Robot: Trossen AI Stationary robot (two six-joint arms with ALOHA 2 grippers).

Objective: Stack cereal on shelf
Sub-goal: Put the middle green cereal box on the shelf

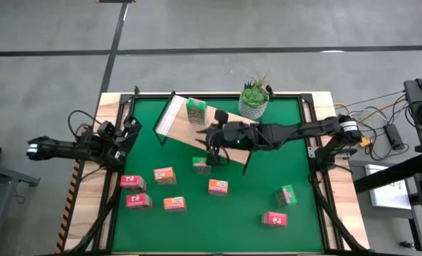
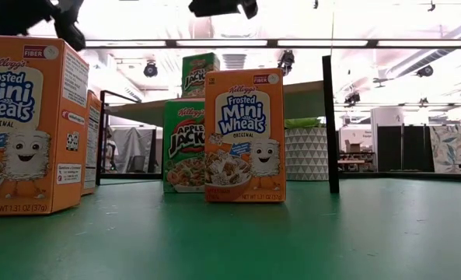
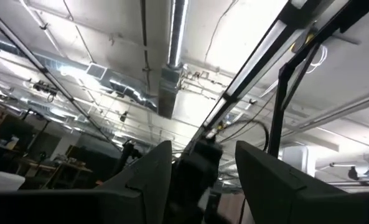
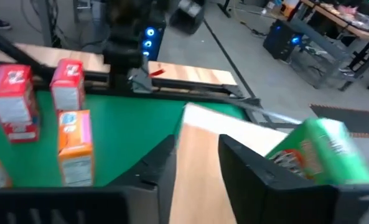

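Observation:
The shelf (image 1: 173, 117) is a light-wood board on a thin black frame above the green mat. One green cereal box (image 1: 195, 110) stands on it and also shows in the right wrist view (image 4: 321, 155). Other green, pink-red and orange cereal boxes stand on the mat, such as a green one (image 1: 201, 165) and an orange one (image 1: 218, 187). My right gripper (image 4: 196, 165) is closing over the board (image 4: 203, 149), beside the green box, touching nothing. My left gripper (image 3: 203, 174) is open at the table's left edge (image 1: 131, 128), pointing up.
A potted plant (image 1: 254, 99) stands at the far edge beside the shelf. A black frame post (image 2: 331, 117) stands upright under the board. Boxes cluster on the mat's near left (image 1: 164, 175), with two more at the near right (image 1: 287, 195).

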